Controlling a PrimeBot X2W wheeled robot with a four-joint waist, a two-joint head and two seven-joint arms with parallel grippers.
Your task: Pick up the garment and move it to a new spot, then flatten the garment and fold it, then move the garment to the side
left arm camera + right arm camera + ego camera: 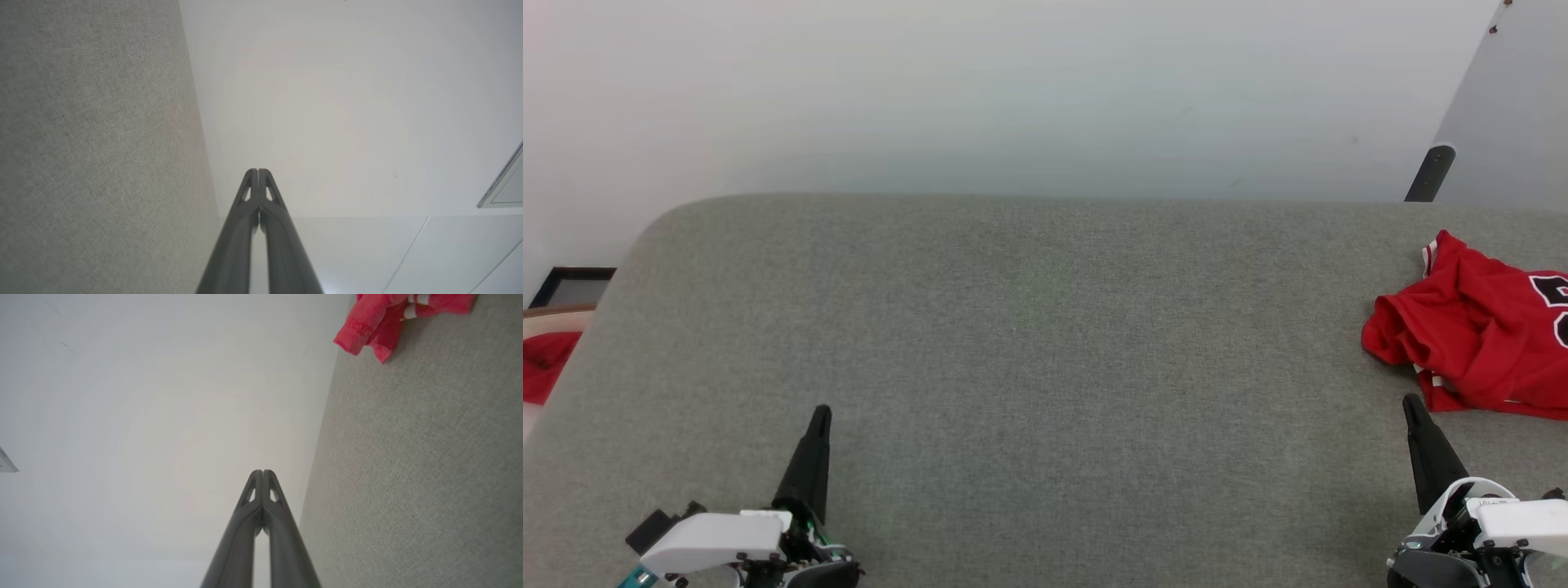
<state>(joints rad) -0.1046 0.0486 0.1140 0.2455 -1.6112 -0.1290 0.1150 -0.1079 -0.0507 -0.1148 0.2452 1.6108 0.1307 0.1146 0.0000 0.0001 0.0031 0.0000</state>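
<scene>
At the far left, beyond the table's edge, we see a small plain red cloth. Next comes our left gripper, low over the grey fabric-covered table. In the left wrist view its fingers meet at the tips, holding nothing. The broad middle of the table lies between the two arms. Our right gripper stands at the lower right, its fingers likewise closed tip to tip with nothing between them. Just beyond it, on the table's right side, we find the garment crumpled in a heap, with a black-and-white numeral partly showing. It lies near the right gripper but apart from it.
</scene>
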